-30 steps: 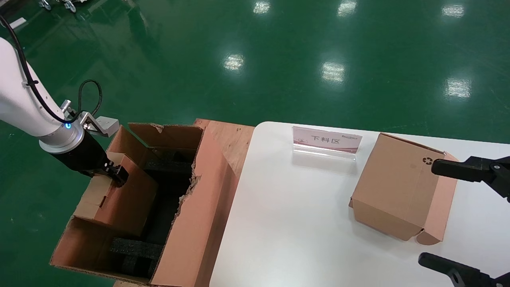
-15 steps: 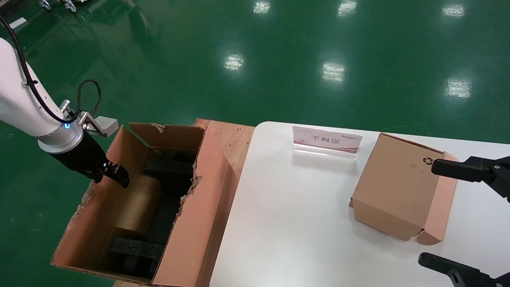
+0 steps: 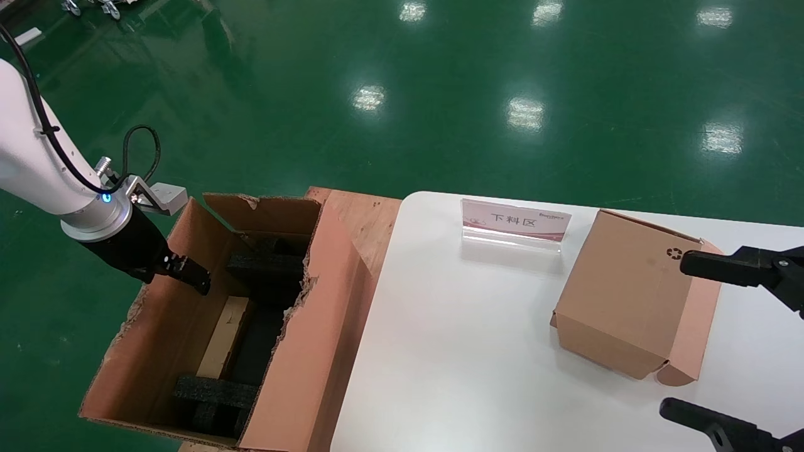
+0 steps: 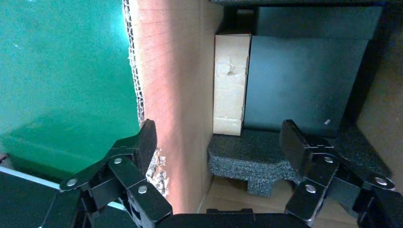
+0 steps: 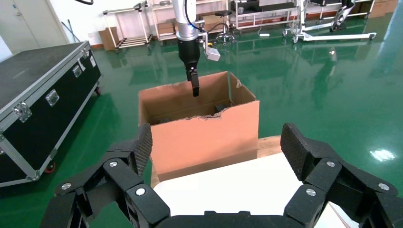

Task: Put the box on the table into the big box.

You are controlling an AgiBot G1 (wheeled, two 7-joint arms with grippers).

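The small brown box point(image 3: 223, 336) lies on edge inside the big box point(image 3: 314, 326), against its left wall and between black foam blocks point(image 3: 267, 267). In the left wrist view it is a pale cardboard strip point(image 4: 231, 80) beside the carton wall point(image 4: 171, 95). My left gripper point(image 3: 188, 276) is open and empty above the carton's left wall; its jaws point(image 4: 216, 135) straddle that wall, one finger outside and one inside. My right gripper point(image 3: 675, 336) is open and empty over the white table point(image 3: 452, 351), at its right side.
A cardboard box with a black recycling symbol point(image 3: 622, 295) sits on the table by my right gripper. An acrylic sign point(image 3: 515, 221) stands at the table's back. A wooden board point(image 3: 361, 213) lies under the big box. A black flight case point(image 5: 38, 95) stands on the green floor.
My left gripper held the small box over the big box; it has let go and the box has dropped down inside, onto its edge. The right arm has not moved.
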